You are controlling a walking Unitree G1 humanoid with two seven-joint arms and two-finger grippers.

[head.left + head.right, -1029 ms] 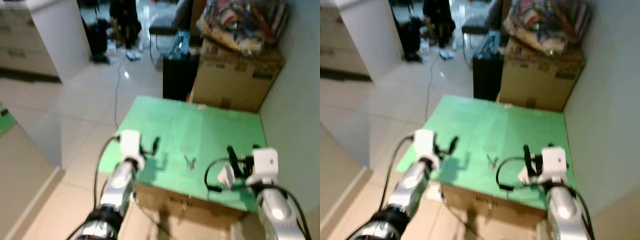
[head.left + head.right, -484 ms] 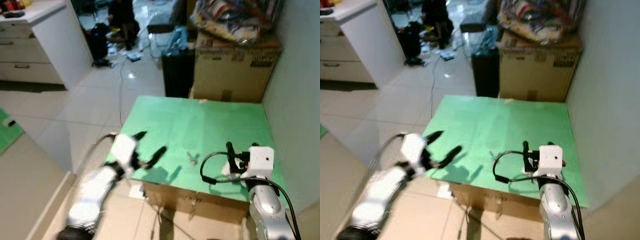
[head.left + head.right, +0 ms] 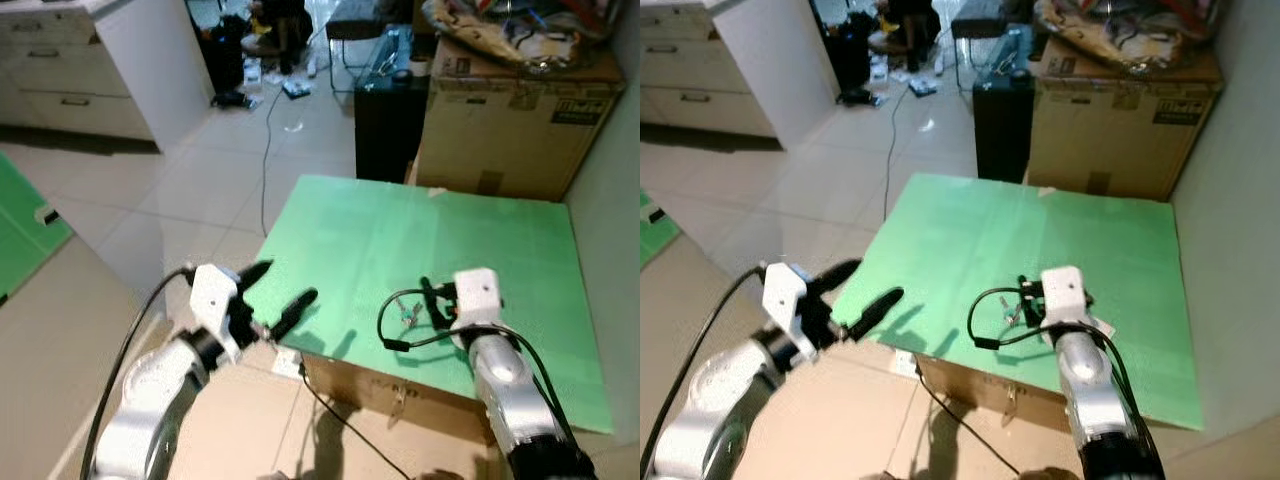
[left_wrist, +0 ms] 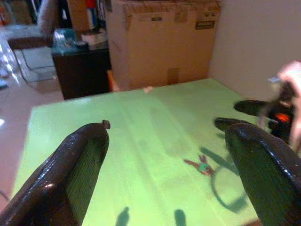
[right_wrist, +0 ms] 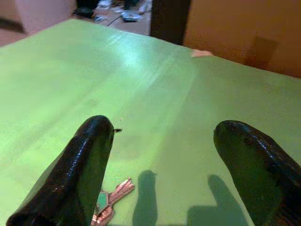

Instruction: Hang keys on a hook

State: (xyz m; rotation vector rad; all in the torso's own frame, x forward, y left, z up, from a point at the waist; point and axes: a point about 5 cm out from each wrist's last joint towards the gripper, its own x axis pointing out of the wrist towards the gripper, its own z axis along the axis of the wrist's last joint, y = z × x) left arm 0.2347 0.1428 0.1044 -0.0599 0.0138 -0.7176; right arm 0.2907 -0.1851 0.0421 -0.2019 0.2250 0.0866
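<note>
Keys (image 5: 107, 205) lie flat on the green sheet (image 3: 480, 240) covering the low box in front of me, near its front edge, with a green tag showing among the metal. My right gripper (image 3: 428, 300) hovers just above and beside them, fingers spread wide apart and holding nothing; through its wrist camera the keys sit right by one black finger (image 5: 80, 169). My left gripper (image 3: 282, 294) hangs off the sheet's left front corner, over the tiled floor (image 3: 200, 200), its two fingers also parted and empty. A black cable (image 3: 395, 330) loops by my right wrist. Behind the sheet stand a cardboard box (image 3: 510, 110) and a dark cabinet (image 3: 385, 120)
</note>
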